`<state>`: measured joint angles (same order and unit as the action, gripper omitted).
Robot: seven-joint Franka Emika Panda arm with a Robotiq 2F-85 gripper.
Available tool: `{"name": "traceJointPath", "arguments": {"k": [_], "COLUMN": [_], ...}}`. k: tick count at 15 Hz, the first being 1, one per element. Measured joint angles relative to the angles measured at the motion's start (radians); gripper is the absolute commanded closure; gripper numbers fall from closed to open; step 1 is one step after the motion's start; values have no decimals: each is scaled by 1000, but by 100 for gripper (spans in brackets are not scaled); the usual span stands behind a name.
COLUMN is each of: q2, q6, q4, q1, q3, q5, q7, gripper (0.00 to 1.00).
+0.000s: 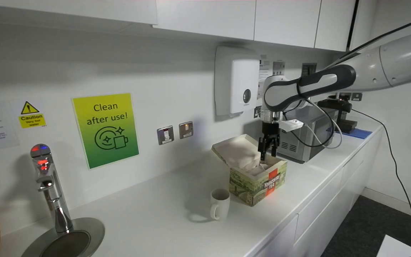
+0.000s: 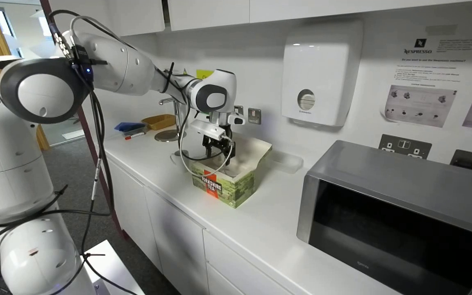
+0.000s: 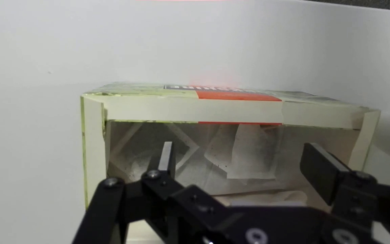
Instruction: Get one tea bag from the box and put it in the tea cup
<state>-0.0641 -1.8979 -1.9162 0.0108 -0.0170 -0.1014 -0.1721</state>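
Hand [image 1: 268, 155], fingers [image 3: 320, 173] apart, over an open tea box [image 1: 243, 184], tea bags [image 3: 252, 152] inside, white cup [image 1: 222, 208] beside it on the table [image 1: 148, 221]

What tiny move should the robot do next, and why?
I'd probably ease the gripper down a little toward the tea bags, because it stands open at the top of the box with nothing gripped, and the bags lie below.

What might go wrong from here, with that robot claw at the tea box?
It may grab several: the tea bags lie overlapping beneath the open gripper. Its spread fingers span much of the open box in the wrist view, so one might catch an edge. And the cup stands close beside the box, so it might get knocked.
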Motion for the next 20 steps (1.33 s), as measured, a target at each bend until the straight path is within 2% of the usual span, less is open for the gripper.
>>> {"name": "traceJointPath", "arguments": {"k": [8,20], "q2": [-71,-94], "q6": [-42,-43], "q4": [30,31], "q1": [1,9], "q3": [0,1], "q5": [-51,-79], "q7": [-47,-80], "gripper": [0,0]}}
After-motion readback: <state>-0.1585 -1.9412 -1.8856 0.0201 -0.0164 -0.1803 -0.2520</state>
